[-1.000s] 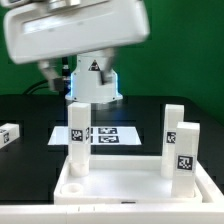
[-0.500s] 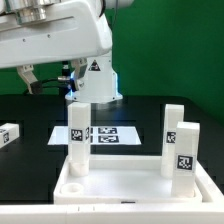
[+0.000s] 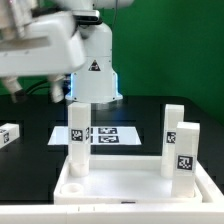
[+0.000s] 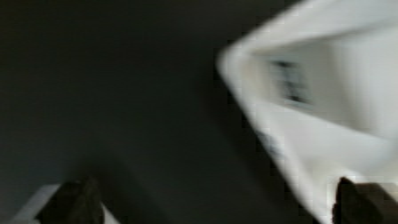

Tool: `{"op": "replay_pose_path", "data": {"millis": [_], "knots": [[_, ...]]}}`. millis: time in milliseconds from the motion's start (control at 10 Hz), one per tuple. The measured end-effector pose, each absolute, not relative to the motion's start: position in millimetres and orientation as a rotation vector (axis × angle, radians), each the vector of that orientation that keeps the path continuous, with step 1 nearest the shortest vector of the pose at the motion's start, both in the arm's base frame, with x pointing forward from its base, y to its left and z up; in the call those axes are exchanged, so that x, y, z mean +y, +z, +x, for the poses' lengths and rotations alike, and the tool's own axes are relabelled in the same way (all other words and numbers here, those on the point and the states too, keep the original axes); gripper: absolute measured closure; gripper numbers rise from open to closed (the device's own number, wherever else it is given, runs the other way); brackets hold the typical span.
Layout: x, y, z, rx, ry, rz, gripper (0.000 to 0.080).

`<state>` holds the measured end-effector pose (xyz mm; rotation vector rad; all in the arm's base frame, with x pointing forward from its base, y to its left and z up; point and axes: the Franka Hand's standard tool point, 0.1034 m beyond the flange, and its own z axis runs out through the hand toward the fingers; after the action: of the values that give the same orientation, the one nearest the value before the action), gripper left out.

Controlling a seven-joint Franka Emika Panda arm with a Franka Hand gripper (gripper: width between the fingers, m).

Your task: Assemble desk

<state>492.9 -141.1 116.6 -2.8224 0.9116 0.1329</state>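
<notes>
The white rimmed desk panel (image 3: 130,185) lies at the front of the exterior view. Three white tagged legs stand upright in it: one on the left (image 3: 77,135), two on the right (image 3: 174,125) (image 3: 185,150). A fourth leg (image 3: 8,136) lies on the black table at the far left. My gripper (image 3: 36,92) hangs blurred at the upper left, above the table and left of the panel. In the wrist view the gripper (image 4: 219,205) is open and empty, its dark fingertips (image 4: 75,202) wide apart. A blurred white tagged desk part (image 4: 311,90) shows beyond it.
The marker board (image 3: 108,136) lies flat on the table behind the panel. The white robot base (image 3: 95,75) with its triangle sticker stands behind it. A green wall closes the back.
The arm has swung from above the robot base towards the exterior view's left and lower. The panel and legs have not moved.
</notes>
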Motion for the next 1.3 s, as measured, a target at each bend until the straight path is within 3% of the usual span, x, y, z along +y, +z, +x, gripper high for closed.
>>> {"op": "replay_pose_path", "data": {"millis": [500, 900, 1300], "knots": [[-137.7, 110.2, 491.3, 0.864, 0.099, -2.861, 0.0150], [-200.2, 59.7, 436.8, 0.902, 0.211, -2.913, 0.0150], [-194.3, 60.4, 440.2, 0.832, 0.216, -2.932, 0.0150]]}}
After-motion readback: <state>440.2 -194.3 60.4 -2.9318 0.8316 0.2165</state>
